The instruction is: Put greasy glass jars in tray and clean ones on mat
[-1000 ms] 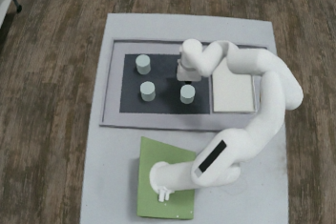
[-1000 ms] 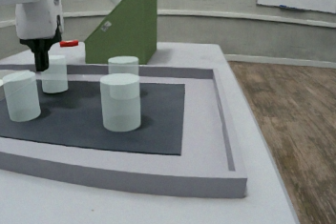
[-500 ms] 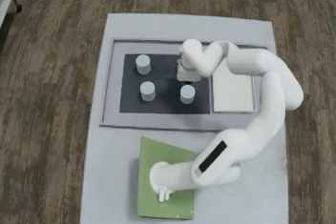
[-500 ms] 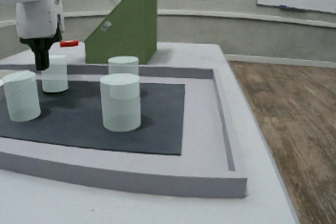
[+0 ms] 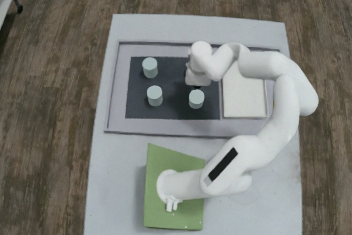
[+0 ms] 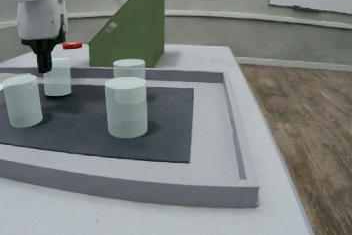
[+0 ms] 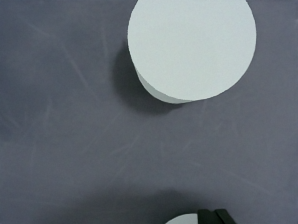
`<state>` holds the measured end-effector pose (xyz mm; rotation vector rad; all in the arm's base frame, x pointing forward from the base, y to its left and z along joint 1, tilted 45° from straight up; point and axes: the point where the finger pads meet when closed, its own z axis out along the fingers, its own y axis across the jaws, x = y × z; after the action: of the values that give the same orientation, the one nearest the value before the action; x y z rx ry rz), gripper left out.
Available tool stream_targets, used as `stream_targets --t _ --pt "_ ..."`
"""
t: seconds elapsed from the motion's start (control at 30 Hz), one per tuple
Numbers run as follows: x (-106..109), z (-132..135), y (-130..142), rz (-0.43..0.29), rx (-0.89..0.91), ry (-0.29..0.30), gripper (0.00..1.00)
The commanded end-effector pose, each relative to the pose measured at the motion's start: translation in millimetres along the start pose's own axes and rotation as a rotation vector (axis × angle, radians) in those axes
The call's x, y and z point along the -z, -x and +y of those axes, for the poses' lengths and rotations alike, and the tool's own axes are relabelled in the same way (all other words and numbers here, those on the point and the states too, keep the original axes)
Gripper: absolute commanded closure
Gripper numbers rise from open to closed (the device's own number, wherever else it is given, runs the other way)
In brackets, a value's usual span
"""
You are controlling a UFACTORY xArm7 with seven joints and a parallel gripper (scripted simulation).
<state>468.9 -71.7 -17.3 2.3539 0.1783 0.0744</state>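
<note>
Several pale glass jars stand upright on the dark drying mat (image 5: 172, 73) (image 6: 165, 123) (image 7: 75, 150). In the top view I see three of them: one jar (image 5: 149, 67) (image 6: 126, 107), a second jar (image 5: 155, 96) (image 6: 129, 69), and a third jar (image 5: 196, 98) (image 6: 57, 76). Another jar (image 6: 20, 100) is hidden under the wrist in the top view. The cream tray (image 5: 243, 95) lies right of the mat. My gripper (image 5: 198, 86) (image 6: 44, 69) (image 7: 215, 217) is shut and empty. It hangs low just beside the third jar; I cannot tell whether it touches. A jar top (image 7: 192, 50) fills the upper part of the wrist view.
Mat and tray sit inside a raised grey board (image 5: 115, 103) (image 6: 215, 153) on the white table (image 5: 120, 178). The green wedge base (image 5: 165, 163) (image 6: 135, 28) stands behind the board. A small red object (image 6: 72, 45) lies near the wedge.
</note>
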Motion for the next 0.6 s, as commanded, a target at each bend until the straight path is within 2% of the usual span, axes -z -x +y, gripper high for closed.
stream_targets --t 0.0,0.57 --pt "2.3 -1.0 -1.1 0.005 0.001 -0.002 1.0" --pt "3.9 -1.0 0.9 0.005 0.001 -0.002 1.0"
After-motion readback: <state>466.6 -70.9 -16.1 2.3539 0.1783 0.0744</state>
